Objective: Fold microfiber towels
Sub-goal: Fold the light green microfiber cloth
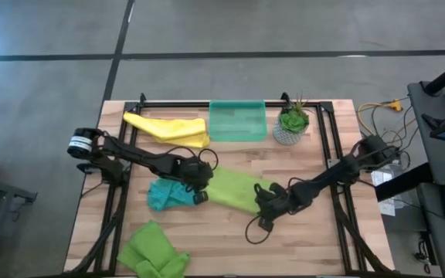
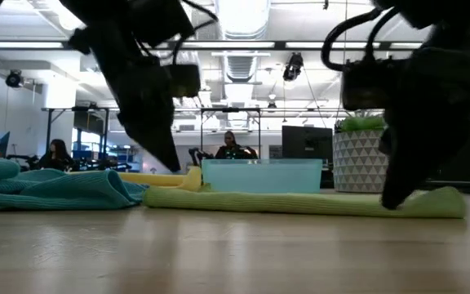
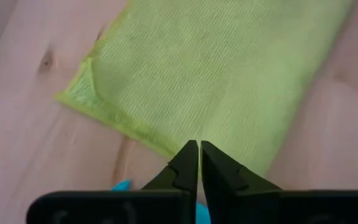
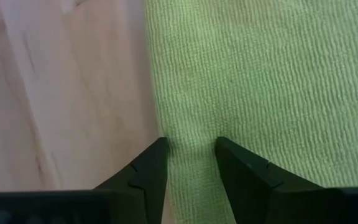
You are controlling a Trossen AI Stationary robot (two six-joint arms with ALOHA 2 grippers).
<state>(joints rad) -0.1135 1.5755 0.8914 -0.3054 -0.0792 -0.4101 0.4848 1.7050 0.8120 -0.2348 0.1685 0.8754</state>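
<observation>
**Both grippers at the ends of the middle lime towel**

From above, a lime green towel [image 1: 234, 189] lies flat in the middle of the wooden table [image 1: 315, 239], stretched between the two arms; the left gripper [image 1: 202, 182] sits at the end nearest the teal-blue towel [image 1: 168, 194], which is bunched just beside it; the right gripper [image 1: 266, 202] sits at the opposite end. The yellow towel [image 1: 164, 127] lies crumpled along the far edge, just beside the translucent green tray [image 1: 238, 120], with a small potted plant [image 1: 292, 123] on the tray's other side; a second lime green towel [image 1: 151, 249] lies rumpled at the near edge on the left arm's side.

The overhead view hides the fingers; the wrist cameras supply them. The left wrist view shows the left gripper's jaws pressed together tip to tip over the towel's edge, with a sliver of teal cloth beside them; whether any lime fabric is pinched between them I cannot tell. The right wrist view shows the right gripper's fingers [image 4: 151, 171] narrowly parted, astride the towel's edge with smooth, flat cloth between them.

The table-level view alone shows how flat the middle towel lies, a thin strip, and people seated in the room behind.
</observation>
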